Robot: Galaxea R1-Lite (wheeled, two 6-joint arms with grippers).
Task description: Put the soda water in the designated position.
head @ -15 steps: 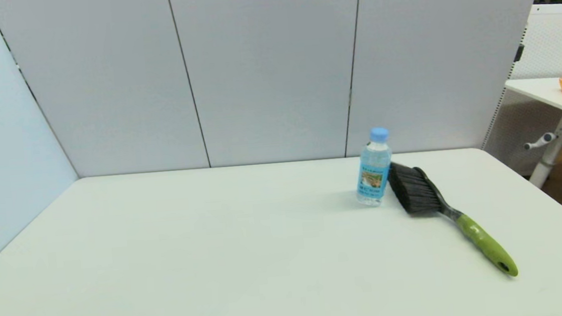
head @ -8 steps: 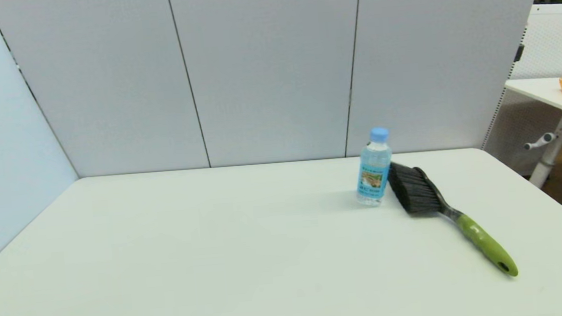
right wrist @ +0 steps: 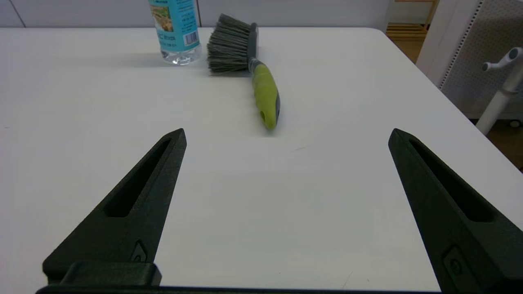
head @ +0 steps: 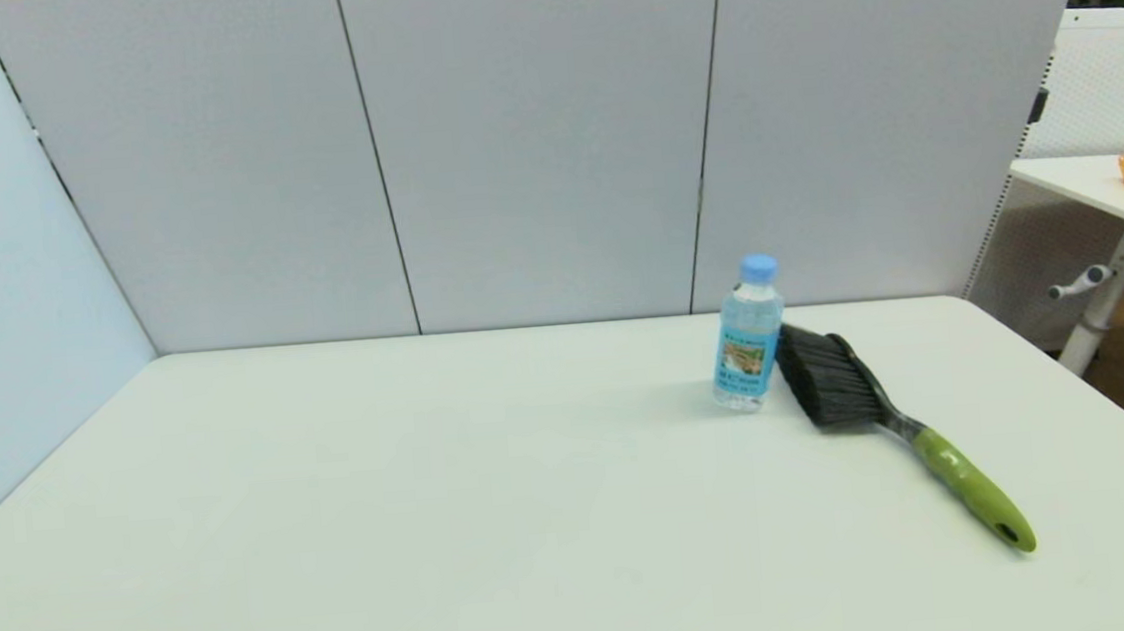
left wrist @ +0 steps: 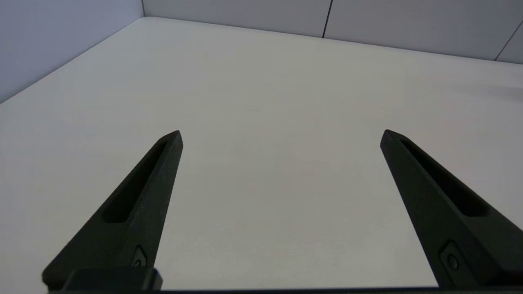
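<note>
The soda water [head: 747, 338] stands upright at the table's far right, a small clear bottle with a light-blue cap and a blue label; its lower half shows in the right wrist view [right wrist: 175, 32]. Neither arm shows in the head view. My right gripper [right wrist: 286, 134] is open over bare table, well short of the bottle, with nothing between its fingers. My left gripper [left wrist: 281, 134] is open too, over the bare left part of the table, far from the bottle.
A brush [head: 891, 417] with black bristles and a green handle lies just right of the bottle, bristles almost touching it; it also shows in the right wrist view [right wrist: 249, 65]. Grey panels [head: 528, 138] wall the back and left. Another desk [head: 1103, 183] stands off to the right.
</note>
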